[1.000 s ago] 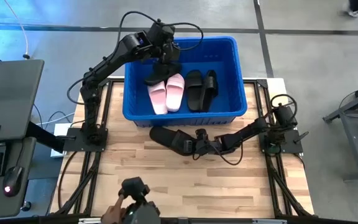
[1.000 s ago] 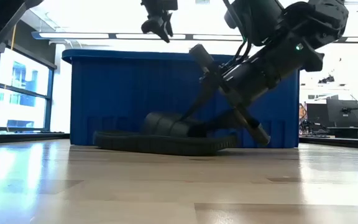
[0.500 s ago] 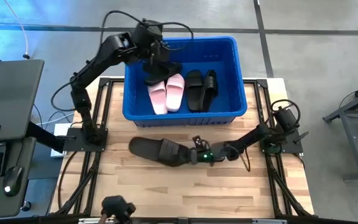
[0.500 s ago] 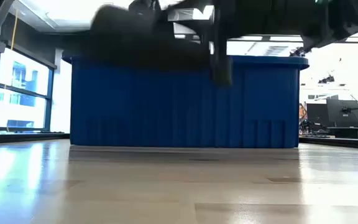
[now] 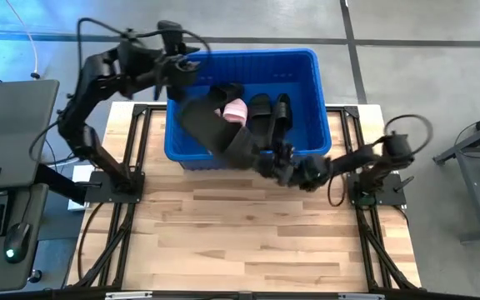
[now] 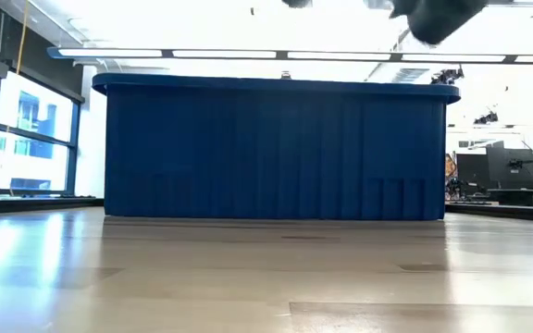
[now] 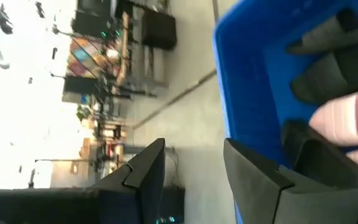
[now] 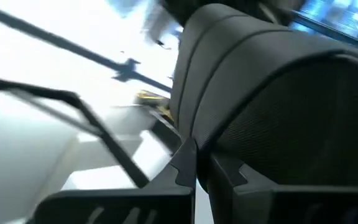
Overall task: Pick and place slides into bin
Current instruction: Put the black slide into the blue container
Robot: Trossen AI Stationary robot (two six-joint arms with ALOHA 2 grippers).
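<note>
Slides are the cargo: a black slide (image 5: 223,129) hangs tilted over the blue bin's (image 5: 311,100) front rim, pinched by its strap in the right gripper (image 5: 267,158), evidently to clear the wall before dropping beside the pink slide (image 5: 237,108) and black ones inside. Left gripper (image 5: 183,71) hovers at ten o'clock, fingers spread and empty. Only the right wrist view shows fingers clamping the strap (image 8: 241,93); the low view sees just the bin's wall.

High view looks down; low view faces bin (image 6: 276,148) level.
</note>
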